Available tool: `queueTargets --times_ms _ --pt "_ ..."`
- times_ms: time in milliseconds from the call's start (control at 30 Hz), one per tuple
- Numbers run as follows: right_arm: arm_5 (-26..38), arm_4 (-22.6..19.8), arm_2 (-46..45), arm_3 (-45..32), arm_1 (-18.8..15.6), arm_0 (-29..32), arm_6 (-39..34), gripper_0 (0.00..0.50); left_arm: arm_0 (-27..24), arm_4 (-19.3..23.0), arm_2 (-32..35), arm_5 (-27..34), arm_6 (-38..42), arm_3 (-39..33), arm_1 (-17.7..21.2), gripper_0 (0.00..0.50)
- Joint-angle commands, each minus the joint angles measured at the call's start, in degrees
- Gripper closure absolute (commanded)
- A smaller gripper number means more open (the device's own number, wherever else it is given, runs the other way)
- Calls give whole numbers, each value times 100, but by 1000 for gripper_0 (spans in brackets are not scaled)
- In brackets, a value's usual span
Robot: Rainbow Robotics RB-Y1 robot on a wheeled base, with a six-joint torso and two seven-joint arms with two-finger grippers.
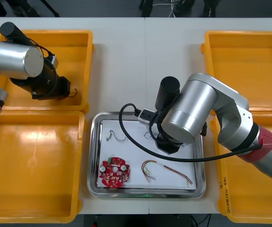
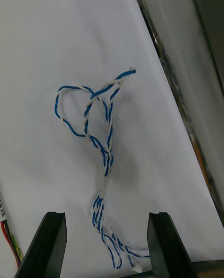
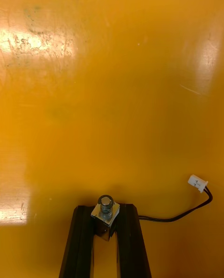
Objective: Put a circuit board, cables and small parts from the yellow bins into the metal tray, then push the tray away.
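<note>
My right gripper (image 2: 106, 240) stands open low over the white inside of the metal tray (image 1: 92, 156). A twisted blue and white cable (image 2: 100, 133) lies loose on the liner, its frayed tail between the fingers (image 2: 49, 240). In the front view the right arm covers the tray's far right part. A round red circuit board (image 1: 114, 172), a red and yellow cable (image 1: 162, 170) and a short thin cable (image 1: 111, 137) lie in the tray. My left gripper (image 3: 106, 224) is down in the far left yellow bin (image 1: 79, 42), shut on a small metal part (image 3: 106, 211) trailing a black cable (image 3: 182, 215).
The near left bin (image 1: 31, 165), the far right bin (image 1: 244, 61) and the near right bin (image 1: 249, 189) flank the tray. The tray's shiny wall (image 2: 163, 35) runs close beside the blue and white cable. Bare table lies beyond the tray.
</note>
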Motion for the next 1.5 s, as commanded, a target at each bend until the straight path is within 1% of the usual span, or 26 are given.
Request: queueTargets --times_ms 33,233,300,400,467,533,733,833,1000,1067,1200,1333,1500 --pt "372 -2 -284 -448 33 -109 -174 0 123 70 -102 -60 -757 -78 188 500" --pt "882 -63 -600 -685 42 -241 -156 0 114 97 -102 -24 -766 -87 240 500" --pt "1022 -160 -750 -720 33 -285 -147 0 97 114 -58 20 -775 -122 267 500" --pt "1273 -432 -1101 -738 42 -364 -165 0 70 123 83 231 -775 -254 284 500" --pt "1273 -643 -1435 -756 33 -426 -174 0 53 88 223 485 -748 -386 302 500" --pt "1273 -731 -1681 -800 33 -452 -191 0 44 53 294 626 -722 -544 311 500" --pt "1273 -643 -2402 -1186 -19 -452 -314 0 53 9 434 793 -652 -904 425 500" --pt "1273 -678 -2701 -1230 -81 -452 -393 0 26 -9 557 942 -643 -1089 443 500" --pt "1273 -828 -3079 -1230 -327 -452 -508 0 -97 -70 680 1391 -608 -1282 443 500" --pt "1273 -881 -3219 -1230 -476 -443 -639 0 -123 -97 733 1610 -590 -1388 443 500" --pt "1273 -1092 -3448 -1221 -784 -408 -1140 0 -132 -123 830 1988 -564 -1687 407 500" --pt "1273 -1241 -3650 -1230 -1057 -347 -1457 0 -132 -193 935 2322 -537 -1924 284 500" --pt "1273 -1399 -4072 -1221 -1391 -92 -1887 0 -132 -308 962 2727 -397 -2363 12 500"
